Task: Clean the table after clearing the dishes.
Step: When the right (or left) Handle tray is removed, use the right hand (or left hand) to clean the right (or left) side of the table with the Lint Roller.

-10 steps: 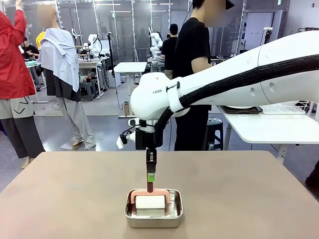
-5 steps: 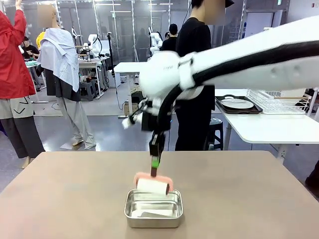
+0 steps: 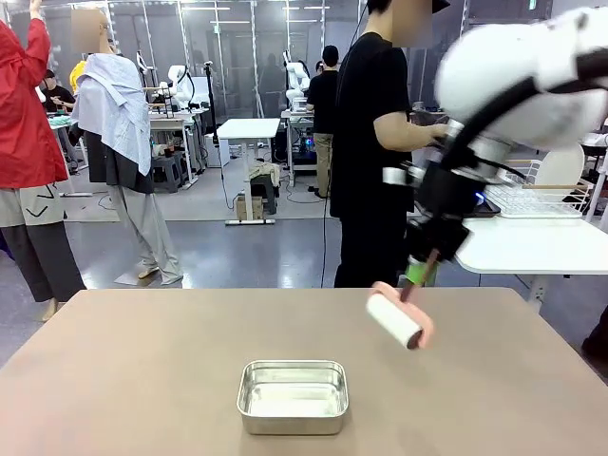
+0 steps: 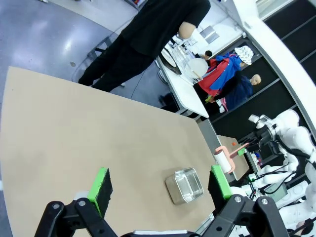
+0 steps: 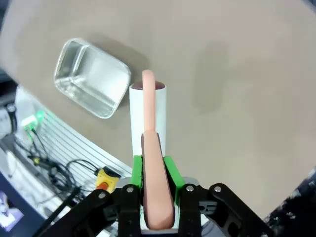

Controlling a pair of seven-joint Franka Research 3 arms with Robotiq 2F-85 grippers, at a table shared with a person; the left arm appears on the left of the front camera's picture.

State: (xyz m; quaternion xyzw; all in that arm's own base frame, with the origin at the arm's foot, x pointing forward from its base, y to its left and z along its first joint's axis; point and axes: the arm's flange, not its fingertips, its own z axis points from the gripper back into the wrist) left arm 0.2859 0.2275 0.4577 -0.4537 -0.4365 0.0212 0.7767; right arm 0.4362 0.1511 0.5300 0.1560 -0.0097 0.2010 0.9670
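My right gripper (image 3: 419, 275) is shut on the pink handle of a lint roller (image 3: 396, 320) with a white roll, held tilted above the right part of the beige table (image 3: 142, 380). Looking down the right wrist, the gripper (image 5: 153, 174) clamps the pink handle and the roller (image 5: 148, 111) points at the tabletop. My left gripper (image 4: 160, 185) is open with nothing between its green pads, high over the table. A white plate (image 4: 197, 67) of the dishes stands on the white side table.
A small steel pan (image 3: 293, 394) sits at the table's near middle, also the pan (image 5: 91, 78) left of the roller. A person in black (image 3: 370, 142) stands at the far side, reaching toward the white side table with a wire rack (image 3: 532, 201).
My right gripper has lifted the roller out of the steel pan and swung it up and to the right, over the table's right part. The person has turned toward the side table.
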